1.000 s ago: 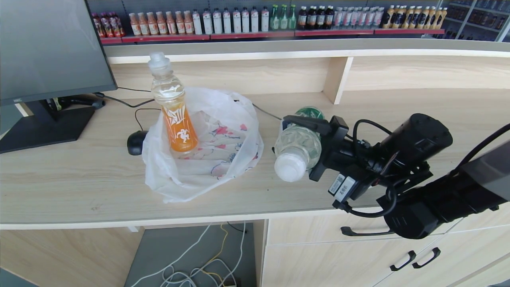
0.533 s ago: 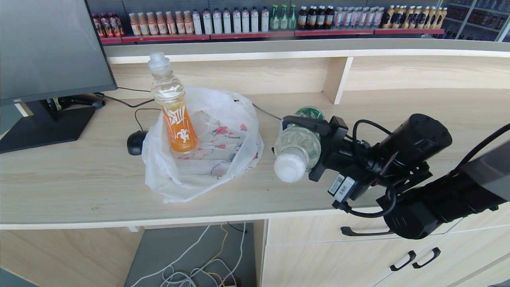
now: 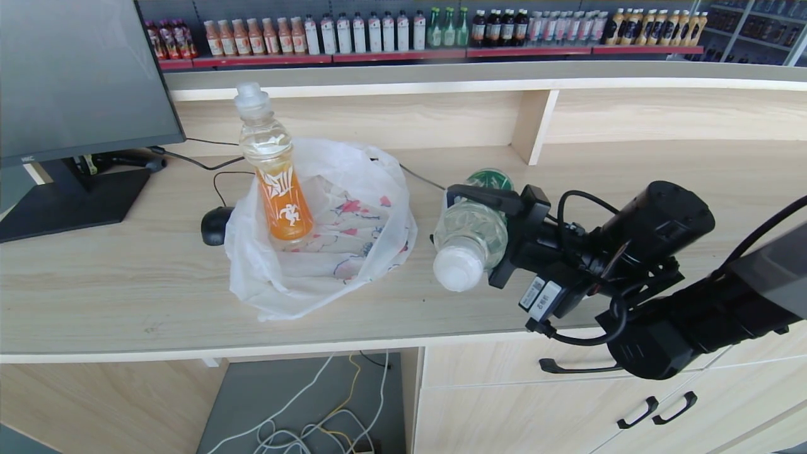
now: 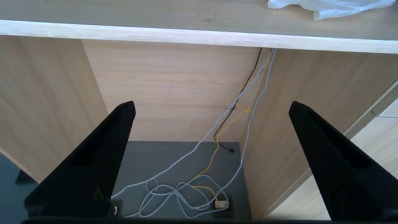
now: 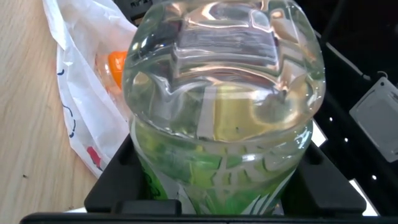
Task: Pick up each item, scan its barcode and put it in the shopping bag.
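Left claw (image 4: pixel 211 109) spread wide, empty, out past the tabletop (image 3: pixel 126 284) edge. Centre-left: orange bottle (image 3: pixel 274 170) upright in shopping bag (image 3: pixel 372 208); orange label, white figure. Right of centre: right claw (image 3: pixel 482 233) clamped on clear bottle (image 3: pixel 470 236), cap towards lower frame; green label, print unreadable. Judged thin-walled, slick, crushable; mid-body hold suits.

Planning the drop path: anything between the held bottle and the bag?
Nothing visible. The right gripper holds the clear bottle just right of the bag, with bare counter between. An orange bottle stands in the bag's left part, so aim right of it.
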{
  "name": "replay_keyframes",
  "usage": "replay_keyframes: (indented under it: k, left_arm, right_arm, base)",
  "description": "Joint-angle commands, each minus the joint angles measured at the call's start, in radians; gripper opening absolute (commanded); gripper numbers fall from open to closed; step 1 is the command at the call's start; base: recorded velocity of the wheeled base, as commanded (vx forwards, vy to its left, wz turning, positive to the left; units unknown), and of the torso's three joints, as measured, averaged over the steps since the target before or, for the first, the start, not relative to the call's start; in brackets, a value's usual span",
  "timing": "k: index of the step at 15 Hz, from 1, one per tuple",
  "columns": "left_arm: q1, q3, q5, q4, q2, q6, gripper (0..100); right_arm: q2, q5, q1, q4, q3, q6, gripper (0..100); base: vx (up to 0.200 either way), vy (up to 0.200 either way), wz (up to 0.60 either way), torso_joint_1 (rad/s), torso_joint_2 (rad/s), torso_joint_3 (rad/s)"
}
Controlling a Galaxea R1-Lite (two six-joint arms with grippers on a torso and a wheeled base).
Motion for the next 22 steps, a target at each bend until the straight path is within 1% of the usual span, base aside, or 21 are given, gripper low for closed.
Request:
replay_keyframes:
  k: [1,9,13,16,18,19,22]
  left_arm:
    - [0.000,0.000,0.000,0.001,0.000,0.000,100]
    - [0.000,0.000,0.000,-0.001,0.000,0.000,100]
    - [0.000,0.000,0.000,0.001,0.000,0.000,100]
    - [0.000,0.000,0.000,0.001,0.000,0.000,100]
    - [0.000,0.000,-0.001,0.001,0.000,0.000,100]
    - [0.000,0.000,0.000,-0.001,0.000,0.000,100]
    - [0.000,0.000,0.000,0.001,0.000,0.000,100]
  right_arm:
    - [-0.001,0.000,0.001,-0.001,0.003,0.000,0]
    - [-0.013,0.003,0.000,-0.001,0.004,0.001,0]
    - [-0.062,0.000,0.000,-0.001,0.026,0.007,0]
    - [-0.145,-0.016,0.012,-0.001,0.053,0.055,0]
    - [-0.166,-0.040,0.026,-0.001,0.066,0.096,0]
    - [-0.194,-0.086,0.061,-0.001,0.072,0.132,0]
    - [-0.243,-0.200,0.122,-0.001,0.090,0.217,0]
  base:
    - [0.000,0.000,0.00,0.000,0.00,0.000]
    - [0.000,0.000,0.00,0.000,0.00,0.000]
    - [0.000,0.000,0.00,0.000,0.00,0.000]
    - [0.000,0.000,0.00,0.000,0.00,0.000]
    - [0.000,0.000,0.00,0.000,0.00,0.000]
    - [0.000,0.000,0.00,0.000,0.00,0.000]
    - [0.000,0.000,0.00,0.000,0.00,0.000]
